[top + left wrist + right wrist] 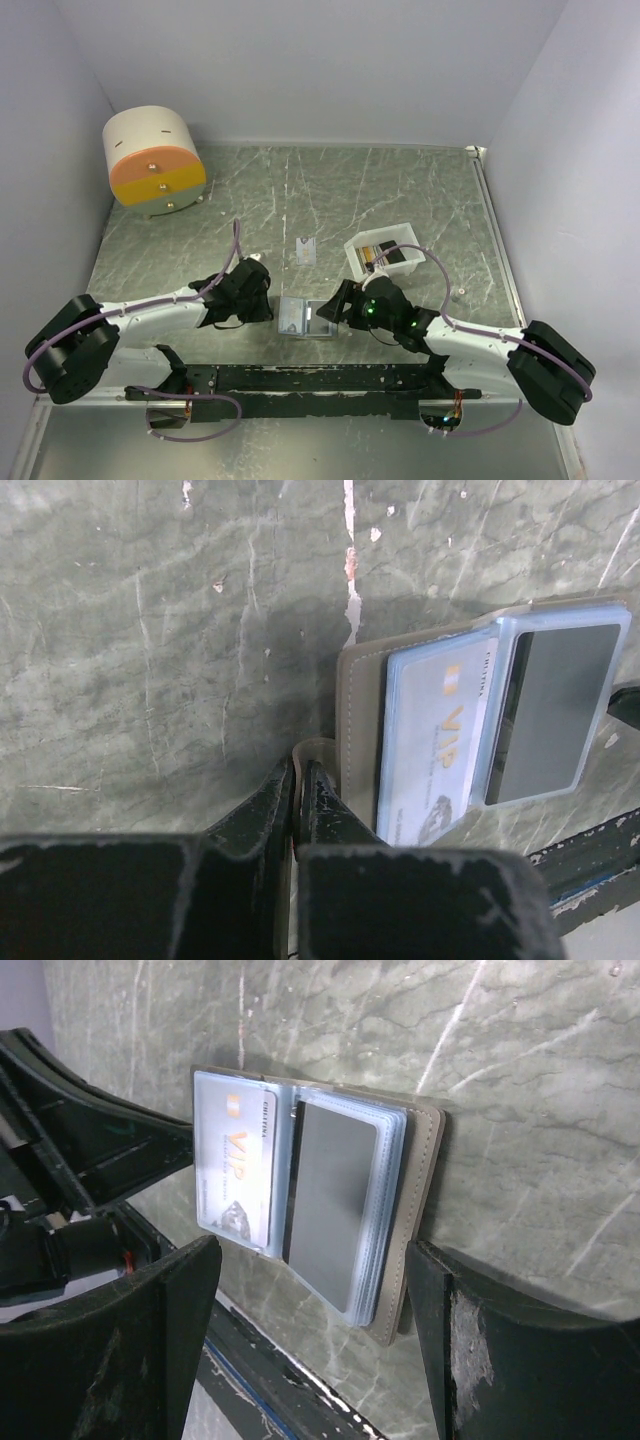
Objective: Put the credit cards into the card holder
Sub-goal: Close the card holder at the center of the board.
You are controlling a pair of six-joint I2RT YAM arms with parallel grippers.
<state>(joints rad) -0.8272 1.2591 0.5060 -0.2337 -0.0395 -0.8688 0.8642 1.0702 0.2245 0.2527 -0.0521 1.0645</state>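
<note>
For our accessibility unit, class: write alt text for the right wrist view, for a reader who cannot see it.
An open card holder lies on a green marbled table, a pale VIP card in its left clear sleeve and a dark card in the right one. The two black fingers of the right tool frame it, spread open, in the foreground.

card holder (305, 318) on worktop (420, 190), near middle | credit card (307, 250) behind it | tray (357, 243) right of that | small drawer cabinet in back-left corner

Left claw (297, 772) tight, right claw (310, 1260) wide.
</note>
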